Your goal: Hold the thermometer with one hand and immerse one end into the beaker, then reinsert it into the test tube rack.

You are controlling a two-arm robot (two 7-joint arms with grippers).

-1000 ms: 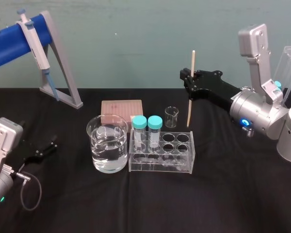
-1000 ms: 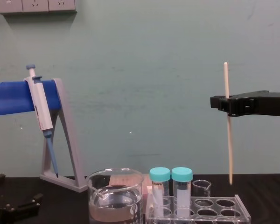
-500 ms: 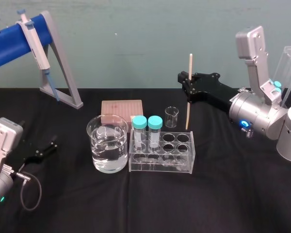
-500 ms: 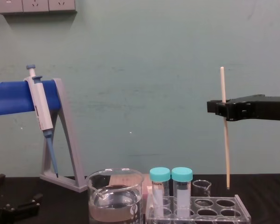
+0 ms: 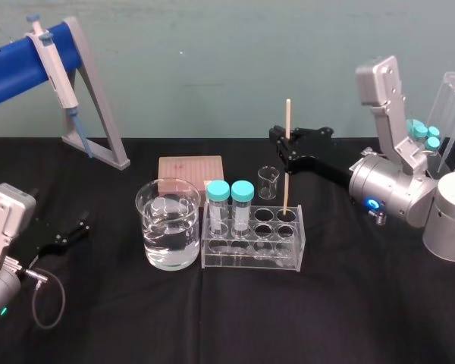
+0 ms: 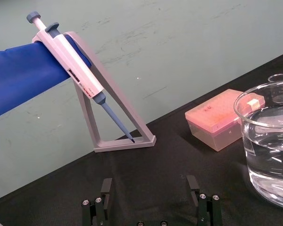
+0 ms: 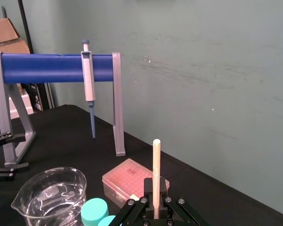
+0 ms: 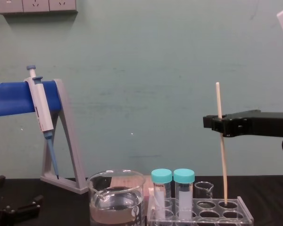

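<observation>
1. My right tool [image 5: 287,145] is clenched on the thermometer [image 5: 286,186], gripping it above its middle. The thermometer stands upright, which leaves its lower length free to go straight down a hole.
2. The lower tip sits at the mouth of the back right hole of the test tube rack [image 5: 250,259]. I judge this to be the reinsertion step, with the thermometer not yet released.
3. That hole is empty and well apart from the two teal-capped vials [image 5: 229,205] at the rack's left end, so the thermometer has room.
4. The beaker [image 5: 167,227], part filled with clear liquid, stands on the desk [image 5: 349,303] just beside the rack's left end.
5. My left tool [image 6: 150,197] is parked low at my left, jaws released and empty.
6. Markings: none legible. The pipette [image 6: 70,66] carries a dark band I cannot read.
</observation>
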